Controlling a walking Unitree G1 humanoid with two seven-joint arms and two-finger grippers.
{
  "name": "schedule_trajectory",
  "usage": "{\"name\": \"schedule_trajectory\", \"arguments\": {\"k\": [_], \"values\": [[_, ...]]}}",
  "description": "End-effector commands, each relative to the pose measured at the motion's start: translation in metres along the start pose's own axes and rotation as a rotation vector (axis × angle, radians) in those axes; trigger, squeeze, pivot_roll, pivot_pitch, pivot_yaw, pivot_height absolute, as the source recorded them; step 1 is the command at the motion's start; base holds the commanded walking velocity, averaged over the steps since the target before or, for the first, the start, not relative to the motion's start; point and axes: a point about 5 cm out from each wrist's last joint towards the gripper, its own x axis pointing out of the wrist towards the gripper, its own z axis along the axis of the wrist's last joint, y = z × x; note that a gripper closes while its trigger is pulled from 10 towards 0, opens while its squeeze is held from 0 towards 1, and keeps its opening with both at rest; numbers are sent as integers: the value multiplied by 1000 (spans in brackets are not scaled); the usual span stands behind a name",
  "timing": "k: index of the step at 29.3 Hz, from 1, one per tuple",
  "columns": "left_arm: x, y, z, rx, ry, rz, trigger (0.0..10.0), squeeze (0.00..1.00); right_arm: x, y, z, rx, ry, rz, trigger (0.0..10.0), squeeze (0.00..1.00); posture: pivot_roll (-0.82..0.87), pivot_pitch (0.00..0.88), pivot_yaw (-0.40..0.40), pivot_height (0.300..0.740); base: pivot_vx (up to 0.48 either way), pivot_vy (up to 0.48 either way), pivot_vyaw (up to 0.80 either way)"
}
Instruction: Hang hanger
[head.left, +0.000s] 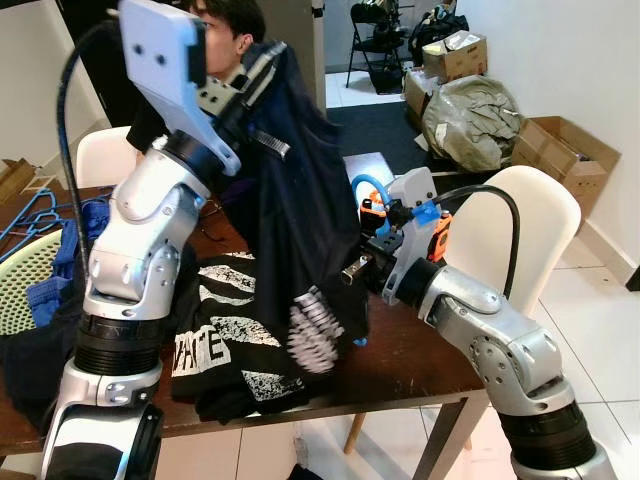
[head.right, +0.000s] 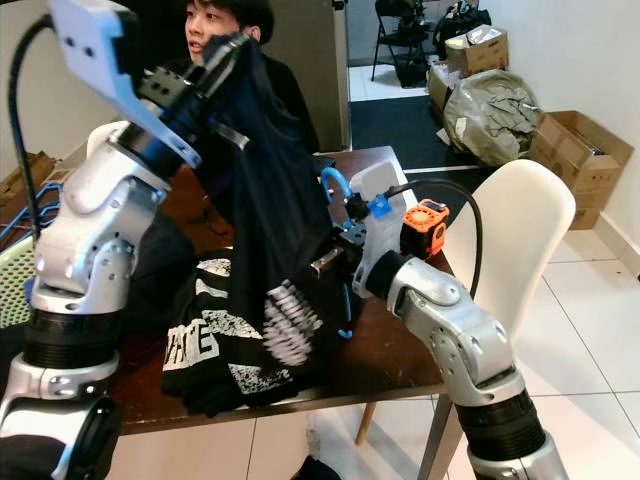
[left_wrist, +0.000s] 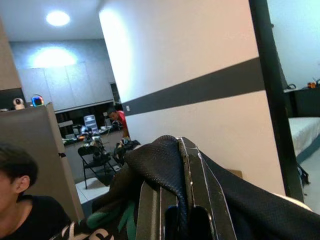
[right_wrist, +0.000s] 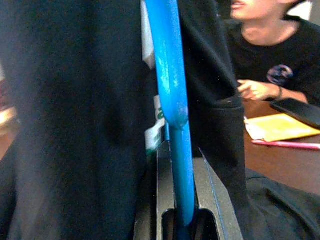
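Hanger, blue, sits clamped in the right gripper low over the table, its length running up into the dark shirt. That shirt hangs pinched in the raised left gripper, directly above.

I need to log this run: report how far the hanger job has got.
Done: the left gripper has lifted the dark shirt off the table, shut on its cloth. In hand: the right gripper holds the blue hanger against the shirt's lower part. Left: the hanger is not visibly seated in the shirt, and nothing hangs anywhere yet.
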Motion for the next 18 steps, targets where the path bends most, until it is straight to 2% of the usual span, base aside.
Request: {"name": "schedule_trajectory", "arguments": {"k": [1,3,6,7,8,10,13,14,15,16,18], "values": [[3,-4,15,16,-50,-57,2235,0,2,-9,-9,29,44,-73,10000,0,48,0,54,740,0,0,0],[3,-4,15,12,-49,-68,2235,0,2,-11,-9,31,40,-88,10000,0,48,0,54,740,0,0,0],[-7,-20,4,-38,13,-181,2353,0,3,-22,-1,105,-30,-160,10000,0,50,0,53,740,0,0,0],[-7,-20,4,-38,13,-181,2353,0,3,-22,-1,105,-30,-160,10000,0,50,0,53,740,0,0,0],[-33,-41,-12,-93,128,-338,2667,0,1,-35,15,232,-157,-231,10000,0,48,0,54,740,0,0,0],[-47,-47,-19,-102,185,-390,2667,0,-2,-41,23,293,-218,-258,10000,0,48,0,54,740,0,0,0],[-54,-43,-22,-81,228,-374,2588,0,-5,-45,27,331,-251,-269,10000,0,45,0,53,740,0,0,0],[-59,-26,-25,7,275,-307,3137,0,-8,-49,30,359,-276,-276,10000,0,50,1,48,740,0,0,0],[-63,-14,-25,71,307,-260,3137,0,-10,-52,32,377,-292,-282,10000,0,50,1,48,740,0,0,0],[-63,-14,-25,71,307,-260,3137,0,-10,-52,32,377,-292,-282,10000,0,50,1,48,740,0,0,0],[-67,14,-19,187,332,-152,3255,0,-13,-56,33,404,-313,-294,10000,0,54,0,43,740,0,0,0]]}}
